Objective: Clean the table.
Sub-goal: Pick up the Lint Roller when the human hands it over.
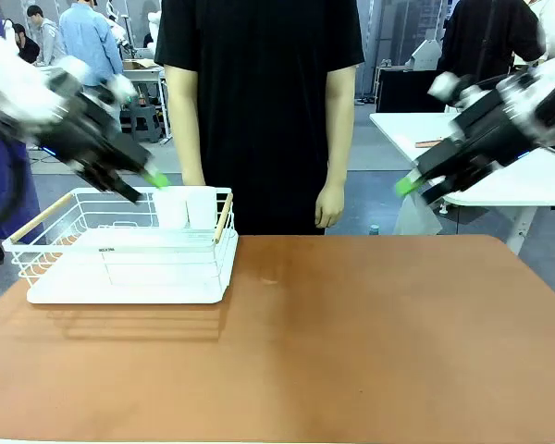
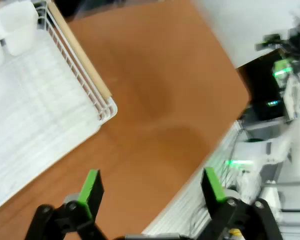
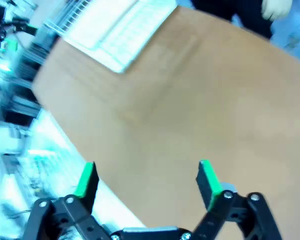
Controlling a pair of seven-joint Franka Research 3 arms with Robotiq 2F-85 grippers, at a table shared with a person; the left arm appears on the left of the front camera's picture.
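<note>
The reddish-brown table (image 1: pixel 351 333) spans the front view, and its top (image 2: pixel 155 100) also shows bare in the left wrist view and the right wrist view (image 3: pixel 200 115). My left gripper (image 1: pixel 148 185) hangs above the far left, over a white wire rack (image 1: pixel 129 254), its image blurred. In its own view the left gripper (image 2: pixel 152 187) is open with nothing between the green pads. My right gripper (image 1: pixel 409 185) hovers high at the right, above the table's far edge. It too is open and empty in the right wrist view (image 3: pixel 147 177).
The white wire rack (image 2: pixel 35 100) with wooden handles holds two white cups (image 1: pixel 187 207) at its far side. A person in black stands at the far edge, one hand (image 1: pixel 328 205) hanging by the table. A smaller white table (image 1: pixel 499 157) stands behind on the right.
</note>
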